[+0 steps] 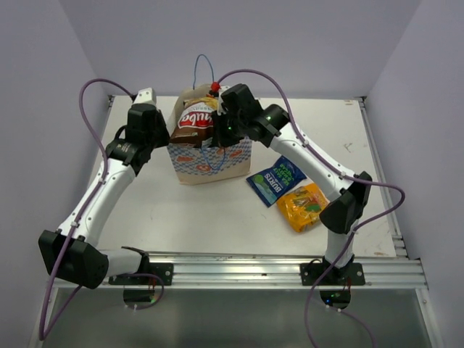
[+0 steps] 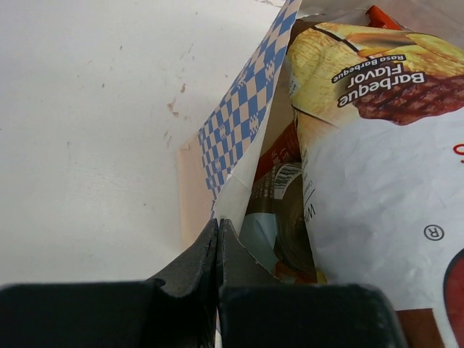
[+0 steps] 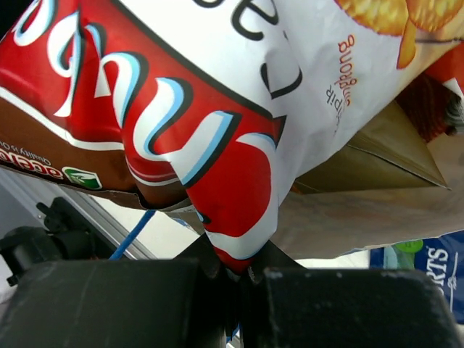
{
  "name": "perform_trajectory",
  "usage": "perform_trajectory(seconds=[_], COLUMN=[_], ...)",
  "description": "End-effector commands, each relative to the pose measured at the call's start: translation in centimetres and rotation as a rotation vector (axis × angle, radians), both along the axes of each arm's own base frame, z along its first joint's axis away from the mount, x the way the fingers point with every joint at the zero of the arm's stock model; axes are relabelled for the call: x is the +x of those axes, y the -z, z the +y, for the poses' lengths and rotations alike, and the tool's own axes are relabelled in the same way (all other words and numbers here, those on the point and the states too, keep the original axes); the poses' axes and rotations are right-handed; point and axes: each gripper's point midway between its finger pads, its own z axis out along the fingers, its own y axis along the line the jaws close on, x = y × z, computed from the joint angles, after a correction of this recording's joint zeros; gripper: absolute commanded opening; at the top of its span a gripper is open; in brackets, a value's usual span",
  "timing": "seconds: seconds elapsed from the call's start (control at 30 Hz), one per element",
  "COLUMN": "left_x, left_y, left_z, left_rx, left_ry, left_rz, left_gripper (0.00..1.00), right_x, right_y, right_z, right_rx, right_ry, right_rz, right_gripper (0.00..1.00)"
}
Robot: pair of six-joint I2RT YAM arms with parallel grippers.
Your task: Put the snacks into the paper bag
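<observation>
Top external: chip bag half into paper bag at 12 o'clock, right claw clamped on its corner, left claw pinched on the paper bag's rim; blue packet and orange packet not yet bagged, on the surface at 4 o'clock.

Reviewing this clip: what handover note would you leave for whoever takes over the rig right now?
Left pincer: shut on the paper bag at its rim.
Right pincer: shut on a corner of the chip bag, which sticks out of the paper bag's top, only partly in.
Other packets show inside the bag; count unclear.
Blue packet and orange packet lie side by side on the table, right of the bag.
Left to do: seat and release the chip bag, then bag those two.
</observation>
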Motion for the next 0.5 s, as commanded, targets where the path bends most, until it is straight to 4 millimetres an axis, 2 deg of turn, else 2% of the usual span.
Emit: perform_trajectory(seconds=[0.0,0.03,0.07,0.13,0.17,0.2,0.23,0.27,0.33,0.4,0.47], left_x=[-0.4,-0.4,-0.4,-0.3,-0.4,-0.4,-0.5,-0.5,-0.7,-0.7,-0.6], left_y=[-1.6,-1.8,-1.8,-2.2,-2.2,-2.2,-2.3,-2.2,-2.1,-2.1,-2.1], left_z=[0.7,0.6,0.5,0.5,0.6,0.7,0.8,0.8,0.9,1.0,1.0], left_rx=[0.007,0.002,0.001,0.000,0.003,0.006,0.008,0.012,0.013,0.013,0.012], left_ry=[-0.017,-0.014,-0.010,-0.008,-0.009,-0.014,-0.016,-0.018,-0.021,-0.025,-0.029], left_rz=[-0.039,-0.043,-0.046,-0.053,-0.050,-0.049,-0.051,-0.050,-0.046,-0.046,-0.048], left_gripper=[0.00,0.00,0.00,0.00,0.00,0.00,0.00,0.00,0.00,0.00,0.00], right_x=[-0.4,-0.5,0.1,0.0,0.6,0.6,0.6,1.0,1.0,0.7,0.3], right_y=[3.5,3.5,4.5,5.1,4.2,3.8,3.1,1.3,-1.8,-6.4,-9.5], right_z=[-4.4,-4.3,-3.4,-2.1,-0.8,-0.5,-0.3,-0.1,-0.1,-0.5,-1.0], right_rx=[-0.195,-0.185,-0.182,-0.171,-0.133,-0.126,-0.114,-0.088,-0.042,0.025,0.074], right_ry=[0.084,0.075,0.070,0.040,0.021,0.008,-0.003,-0.017,-0.040,-0.057,-0.060], right_rz=[0.083,0.091,0.117,0.167,0.166,0.164,0.151,0.102,0.025,-0.079,-0.143], right_gripper=[0.00,0.00,0.00,0.03,0.12,0.28,0.32,0.34,0.46,0.54,0.58])
